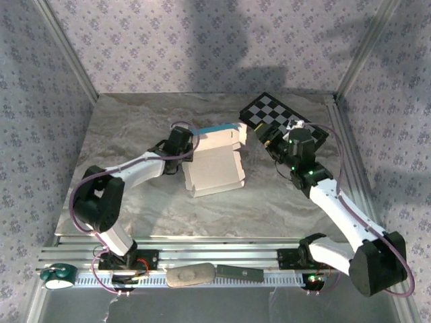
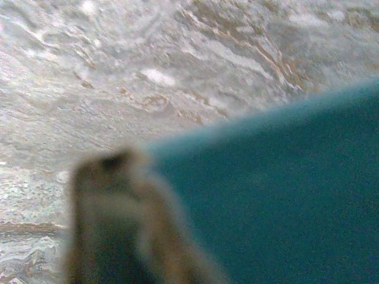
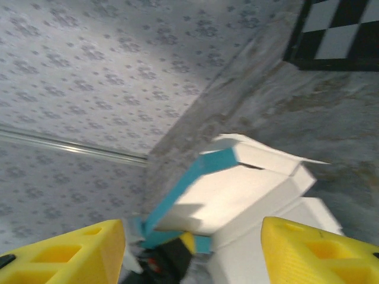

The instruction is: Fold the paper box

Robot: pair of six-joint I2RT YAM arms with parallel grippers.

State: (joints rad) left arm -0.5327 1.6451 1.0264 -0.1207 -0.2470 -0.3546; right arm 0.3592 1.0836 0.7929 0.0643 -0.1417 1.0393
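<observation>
Left claw (image 1: 188, 140) seemingly pinches paper box (image 1: 214, 169) edge — right claw (image 3: 192, 236) spread, clear.

The table (image 1: 128, 121) has a grey marbled top with paler streaks; near its middle, a little toward the far edge, the paper box (image 1: 214, 169) lies open with the white side up, and a turquoise flap runs along its far side; the checkerboard (image 1: 266, 111), black and white, lies flat at the far right corner, turned at an angle to the edges; the two are just beside each other, and I cannot tell whether they touch.
</observation>
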